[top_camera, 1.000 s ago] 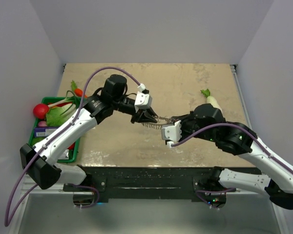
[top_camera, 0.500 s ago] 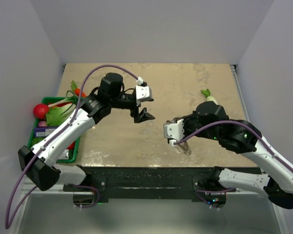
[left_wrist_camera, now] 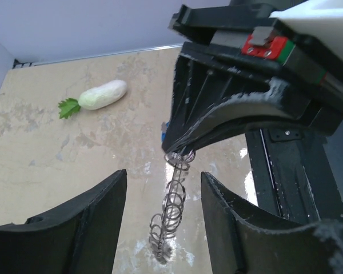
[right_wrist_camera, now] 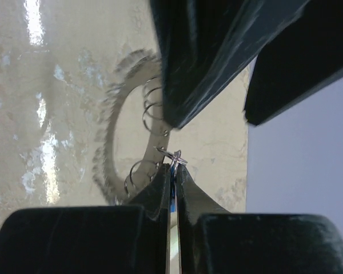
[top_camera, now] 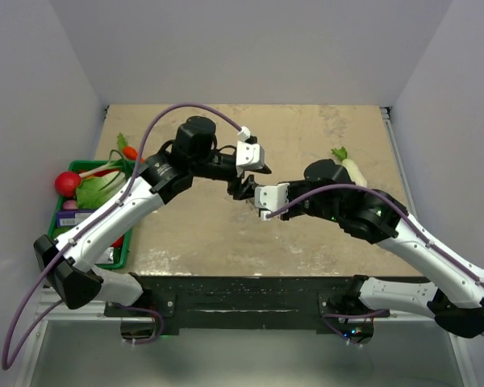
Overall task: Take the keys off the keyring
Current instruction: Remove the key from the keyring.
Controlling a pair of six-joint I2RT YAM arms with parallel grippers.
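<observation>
Your left gripper (left_wrist_camera: pixel 163 188), having let go and returned, is straddling the keyring (left_wrist_camera: pixel 171 211), fingers spread. The keyring is dangling over the worktop (left_wrist_camera: pixel 57 160) from your clenched right gripper (right_wrist_camera: pixel 172 168); the key (left_wrist_camera: pixel 163 135) is apparently remaining attached.

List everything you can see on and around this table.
keyring: one, grey metal coil, hanging from the right gripper above the table
key: one, blue head, only a sliver shows beside the right gripper's fingertips
white radish: one, white with a leafy top, far right of the table
tray: one, green, left edge of the table
vegetables at the tray: red round one, green leaves, orange carrot; the rest unclear
table: one, beige
left gripper: black, open, fingers either side of the keyring, not touching it
right gripper: black, shut on the keyring
</observation>
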